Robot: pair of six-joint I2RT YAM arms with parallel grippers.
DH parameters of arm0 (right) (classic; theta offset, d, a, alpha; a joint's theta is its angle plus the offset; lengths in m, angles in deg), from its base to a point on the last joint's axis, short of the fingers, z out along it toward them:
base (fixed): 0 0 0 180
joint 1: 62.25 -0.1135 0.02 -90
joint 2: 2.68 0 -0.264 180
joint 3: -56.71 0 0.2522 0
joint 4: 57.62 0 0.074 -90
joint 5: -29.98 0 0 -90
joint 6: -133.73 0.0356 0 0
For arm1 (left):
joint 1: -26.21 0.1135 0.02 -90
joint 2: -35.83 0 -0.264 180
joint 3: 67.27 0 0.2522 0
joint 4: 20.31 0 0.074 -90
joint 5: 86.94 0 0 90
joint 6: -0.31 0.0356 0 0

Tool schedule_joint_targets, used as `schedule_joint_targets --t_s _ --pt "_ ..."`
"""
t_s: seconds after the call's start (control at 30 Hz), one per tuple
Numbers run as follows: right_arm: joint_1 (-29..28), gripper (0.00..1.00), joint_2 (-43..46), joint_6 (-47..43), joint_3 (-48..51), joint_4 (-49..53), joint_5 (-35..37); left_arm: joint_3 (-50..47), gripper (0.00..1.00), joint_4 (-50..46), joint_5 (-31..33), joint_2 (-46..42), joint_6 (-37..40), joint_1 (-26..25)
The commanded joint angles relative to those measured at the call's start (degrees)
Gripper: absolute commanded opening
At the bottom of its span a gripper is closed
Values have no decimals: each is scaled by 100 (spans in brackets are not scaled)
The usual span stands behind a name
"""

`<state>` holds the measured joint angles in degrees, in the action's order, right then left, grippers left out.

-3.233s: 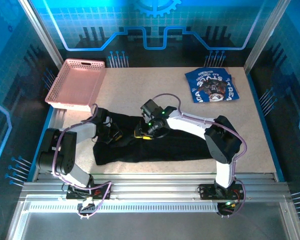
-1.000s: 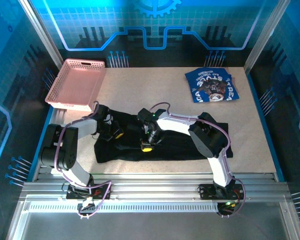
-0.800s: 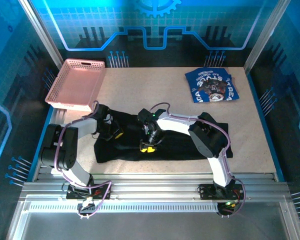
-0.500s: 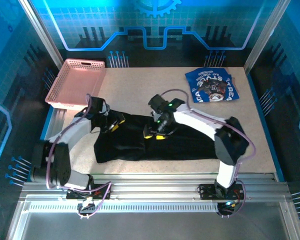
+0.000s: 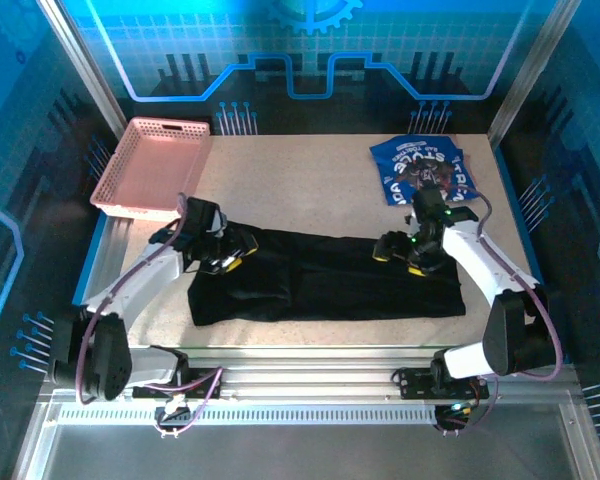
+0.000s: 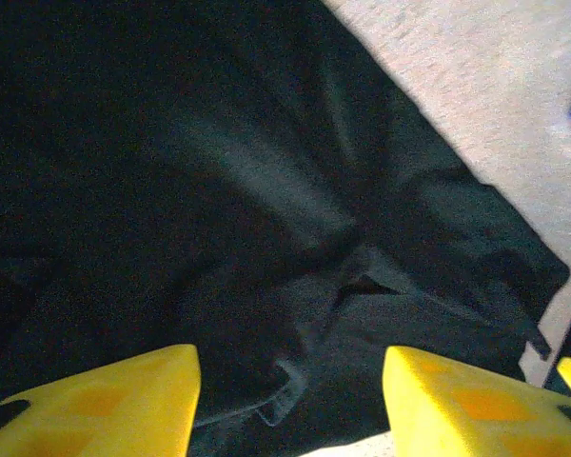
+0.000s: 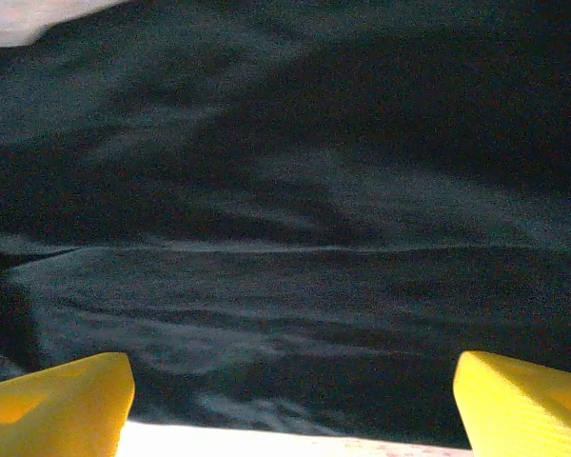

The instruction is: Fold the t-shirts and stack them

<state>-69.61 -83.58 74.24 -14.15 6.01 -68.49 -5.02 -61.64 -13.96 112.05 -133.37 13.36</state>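
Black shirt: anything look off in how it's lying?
Not flat yet. The black shirt lies as a long strip, and its left end is bunched, with a puckered fold and loose hem in front of the open left hand. The blue shirt sits folded but tilted at the far right.

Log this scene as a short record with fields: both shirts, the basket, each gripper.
black shirt: plain black cloth t-shirt, laid out as a long band, near centre
blue shirt: blue cloth t-shirt with white lettering, folded, far right
basket: pink plastic lattice basket, far left
left arm: left gripper over black shirt's left end, jaws open
right arm: right gripper over its right part, jaws open
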Motion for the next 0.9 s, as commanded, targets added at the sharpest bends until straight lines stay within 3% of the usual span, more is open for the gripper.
schedule_joint_targets --t_s 0.0,0.07,0.2,0.3,0.47,0.6,0.87 --pt "397 87 29 -438 317 -159 -31 -89 49 -62 494 471 -334 -137" --pt "559 82 -101 -461 448 -255 64 -86 46 -43 658 738 -434 -151" --pt "752 43 -479 -390 624 -520 249 105 37 41 919 1389 -527 -239" --pt "753 28 -905 -237 639 -779 236 398 34 124 981 2050 -545 -306" --pt "517 24 -1472 111 714 -945 572 1253 27 -99 1321 3068 -468 -324" --pt "144 20 -1399 418 810 -891 570 2429 27 -391 1498 3960 -161 -316" --pt "-1341 21 -1390 1259 700 -391 639 6092 27 -1584 1524 6256 613 3"
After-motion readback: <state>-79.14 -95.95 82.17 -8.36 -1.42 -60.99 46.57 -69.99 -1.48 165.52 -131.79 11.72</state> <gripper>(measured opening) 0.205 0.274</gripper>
